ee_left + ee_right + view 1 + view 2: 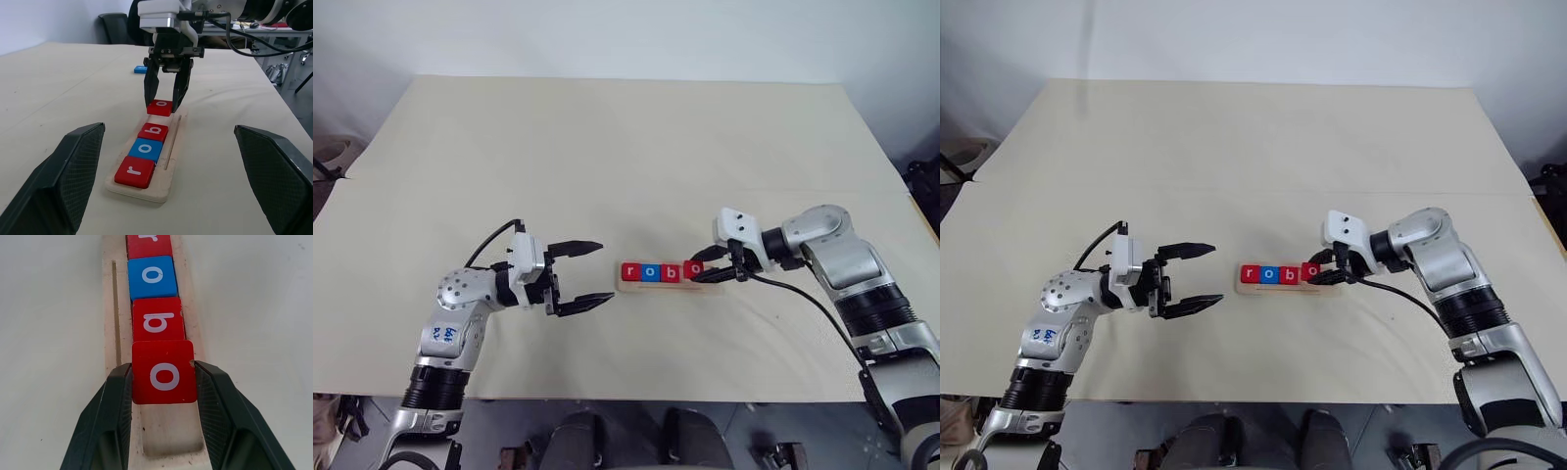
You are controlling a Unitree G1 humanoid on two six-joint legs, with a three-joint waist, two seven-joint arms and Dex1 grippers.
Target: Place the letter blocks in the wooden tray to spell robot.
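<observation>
On the cream table (pixel 607 147), right end effector (pixel 164 382) grips red "o" block (pixel 164 372); left end effector (pixel 579 276) gapes.

3 red letter blocks (pixel 164 371), 2 blue (pixel 140 69), white letters; pale wooden tray (pixel 172 147).

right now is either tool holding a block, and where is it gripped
The right tool holds the red o block by its two opposite side edges, over the wooden tray. The left tool is open and holds nothing.
</observation>
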